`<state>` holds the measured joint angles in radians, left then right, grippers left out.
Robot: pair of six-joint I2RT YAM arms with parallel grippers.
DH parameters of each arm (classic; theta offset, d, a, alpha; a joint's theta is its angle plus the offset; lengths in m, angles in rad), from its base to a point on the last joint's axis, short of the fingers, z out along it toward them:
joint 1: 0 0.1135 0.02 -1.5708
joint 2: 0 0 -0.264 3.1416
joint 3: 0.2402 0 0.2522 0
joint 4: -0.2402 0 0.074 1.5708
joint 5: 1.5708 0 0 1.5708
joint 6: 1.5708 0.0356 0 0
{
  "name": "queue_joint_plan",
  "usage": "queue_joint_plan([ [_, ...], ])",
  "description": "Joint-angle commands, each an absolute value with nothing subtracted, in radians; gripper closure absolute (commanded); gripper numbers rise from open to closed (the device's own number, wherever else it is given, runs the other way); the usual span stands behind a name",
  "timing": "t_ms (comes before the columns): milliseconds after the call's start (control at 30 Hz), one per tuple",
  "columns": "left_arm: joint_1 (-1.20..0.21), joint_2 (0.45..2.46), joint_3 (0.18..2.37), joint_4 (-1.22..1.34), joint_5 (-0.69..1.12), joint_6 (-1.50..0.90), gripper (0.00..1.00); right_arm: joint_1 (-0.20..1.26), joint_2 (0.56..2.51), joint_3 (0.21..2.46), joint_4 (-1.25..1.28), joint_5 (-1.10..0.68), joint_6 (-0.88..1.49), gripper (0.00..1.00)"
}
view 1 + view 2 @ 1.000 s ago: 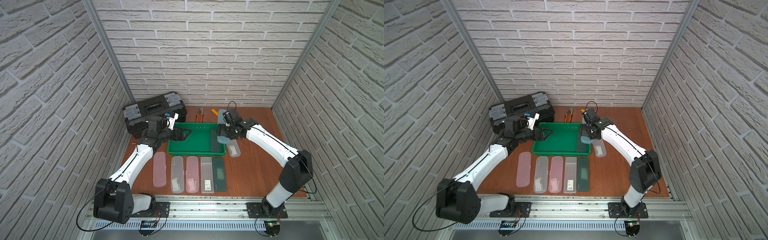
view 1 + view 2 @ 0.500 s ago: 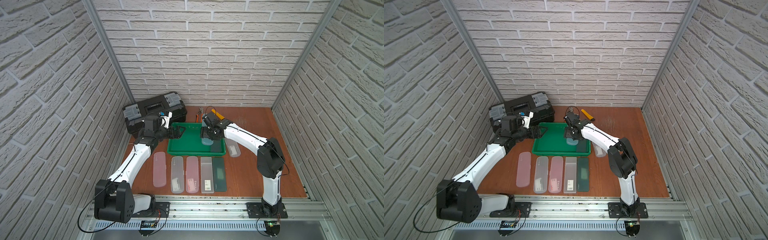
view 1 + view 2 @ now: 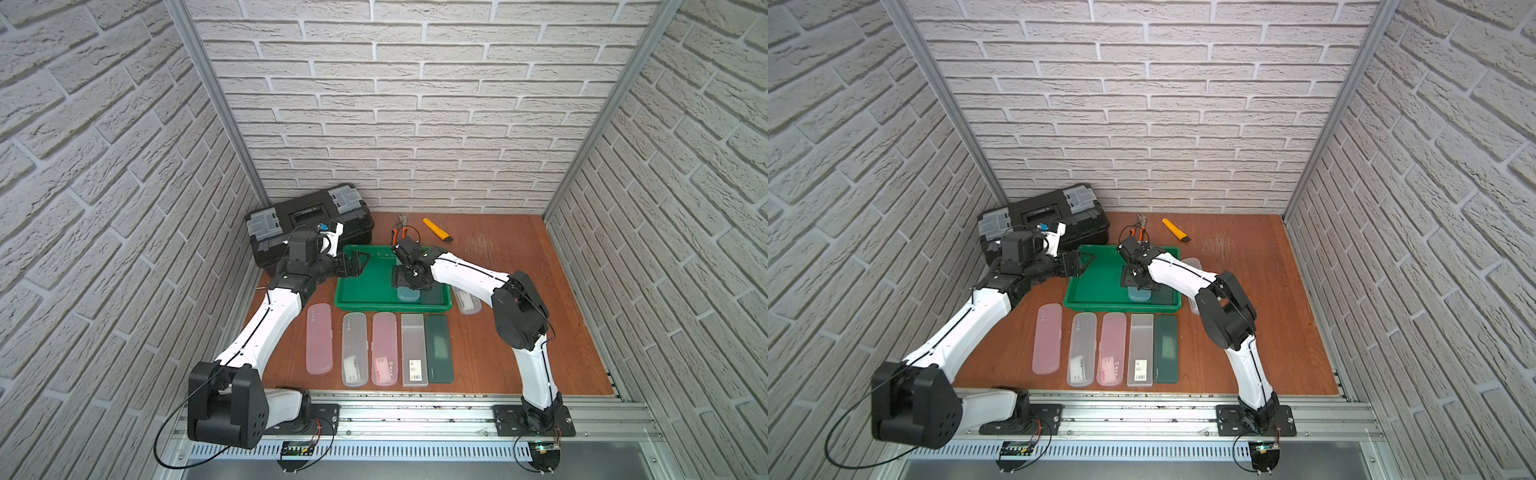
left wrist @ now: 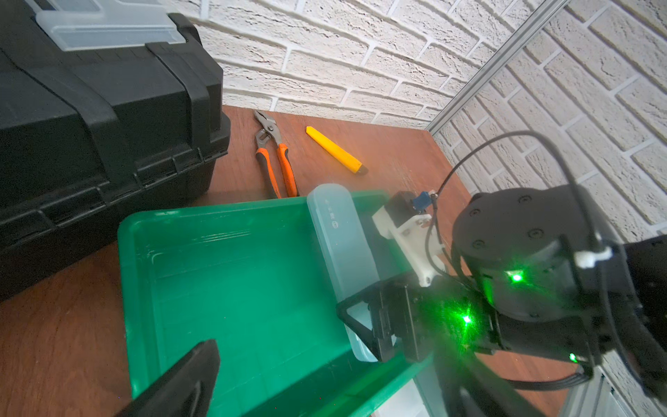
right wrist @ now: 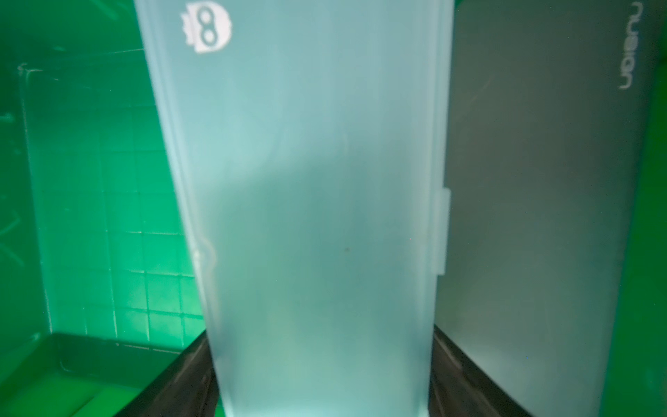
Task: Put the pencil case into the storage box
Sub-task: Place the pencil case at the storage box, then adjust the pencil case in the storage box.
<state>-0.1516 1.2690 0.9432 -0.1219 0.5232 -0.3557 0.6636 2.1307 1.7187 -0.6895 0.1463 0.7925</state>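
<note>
Along the near edge of the tabletop (image 3: 498,353) you find a row of cases (image 3: 384,349), five side by side, just short of the box (image 3: 374,307). A clear case (image 3: 467,301) lies just beside the box's right rim.

Inside the box, the blue case (image 3: 408,294) runs from the near rim toward the far rim. It lies just beside a dark case (image 3: 434,296) that takes up the right side. The right gripper (image 3: 409,286) straddles the blue case, one finger along each long side; you cannot tell whether the fingers press on it.

The left gripper (image 3: 360,266) hangs spread wide and empty over the box's far left corner, apart from the blue case.

At the far edge stand the toolbox (image 3: 309,226) in the left corner, then the pliers (image 3: 399,232) and the knife (image 3: 437,230).
</note>
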Motion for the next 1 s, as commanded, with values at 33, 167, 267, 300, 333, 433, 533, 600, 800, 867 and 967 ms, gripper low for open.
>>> queue_joint_plan([
  [33, -0.147, 1.256, 0.958, -0.112, 0.522, -0.342, 0.02, 0.672, 2.074, 1.745, -0.696, 0.195, 0.769, 0.09],
  [167, -0.149, 1.251, 0.960, -0.120, 0.516, -0.339, 0.02, 0.672, 2.046, 1.743, -0.713, 0.236, 0.729, 0.00],
  [267, -0.149, 1.235, 0.956, -0.121, 0.496, -0.334, 0.02, 0.679, 2.048, 1.766, -0.744, 0.296, 0.685, 0.00],
  [300, -0.149, 1.228, 0.952, -0.123, 0.487, -0.331, 0.01, 0.683, 2.057, 1.781, -0.762, 0.328, 0.670, 0.00],
  [333, -0.150, 1.224, 0.950, -0.125, 0.475, -0.326, 0.02, 0.691, 2.074, 1.804, -0.788, 0.363, 0.659, 0.00],
  [433, -0.149, 1.218, 0.948, -0.131, 0.457, -0.312, 0.01, 0.714, 2.142, 1.889, -0.869, 0.427, 0.637, 0.00],
  [533, -0.149, 1.220, 0.953, -0.143, 0.449, -0.302, 0.01, 0.725, 2.201, 1.951, -0.895, 0.427, 0.622, 0.00],
  [600, -0.152, 1.217, 0.953, -0.146, 0.448, -0.299, 0.01, 0.727, 2.238, 1.976, -0.897, 0.428, 0.617, 0.00],
  [800, -0.159, 1.221, 0.953, -0.153, 0.440, -0.293, 0.02, 0.727, 2.296, 2.019, -0.918, 0.426, 0.617, 0.00],
  [867, -0.162, 1.225, 0.956, -0.153, 0.444, -0.294, 0.02, 0.727, 2.286, 1.996, -0.922, 0.425, 0.624, 0.01],
  [967, -0.165, 1.227, 0.958, -0.156, 0.448, -0.295, 0.02, 0.727, 2.245, 1.922, -0.886, 0.399, 0.620, 0.03],
])
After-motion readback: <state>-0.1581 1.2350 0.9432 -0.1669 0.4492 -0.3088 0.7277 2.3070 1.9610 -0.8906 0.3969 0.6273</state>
